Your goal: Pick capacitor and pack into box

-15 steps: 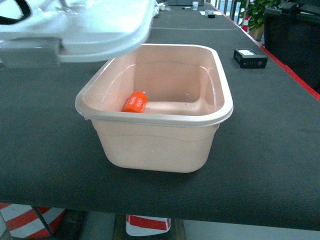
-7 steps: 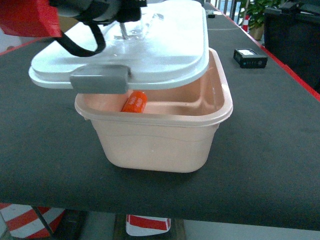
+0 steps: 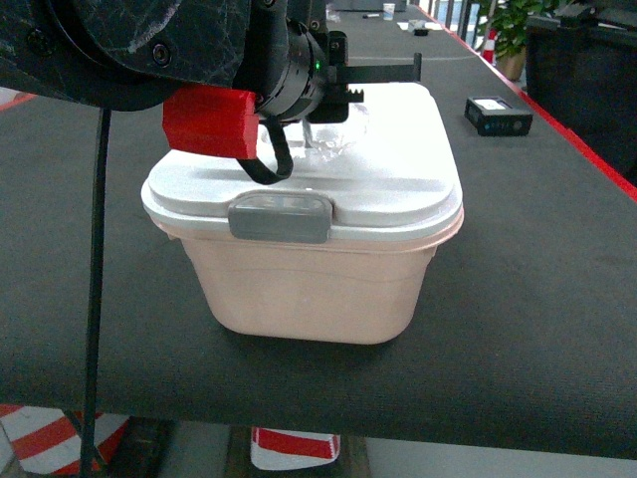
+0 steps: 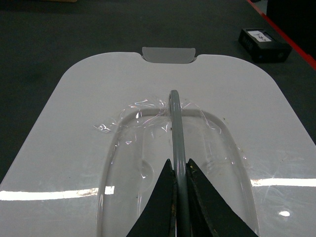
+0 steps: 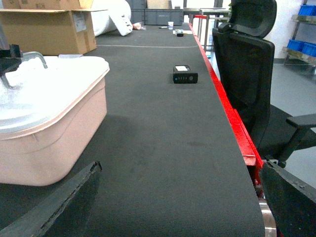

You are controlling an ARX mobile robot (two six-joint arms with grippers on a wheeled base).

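The peach-pink box [image 3: 309,284] stands on the dark counter [image 3: 537,299], near its front edge. Its white lid [image 3: 388,159] lies flat over the rim, covering the opening, so the capacitor cannot be seen. A grey clasp [image 3: 280,218] hangs at the near edge of the lid; in the left wrist view a second clasp [image 4: 169,54] shows at the far edge. The left pincer [image 4: 178,185] reaches in from the left over the lid, its two dark fingers [image 4: 163,207] clamped together on the grey handle [image 4: 175,123], which stands upright from the lid's recessed middle, beside some crumpled clear tape [image 4: 143,111].

The right pincer [image 5: 177,207] is off to the right of the box, well above the counter's level, with its fingers [image 5: 54,202] spread wide apart and holding nothing.

A small black device [image 3: 498,115] lies farther back on the right of the counter. A black office chair [image 5: 247,59] stands beyond the counter's red edge, and a brown cardboard carton [image 5: 49,29] sits far back on the left.
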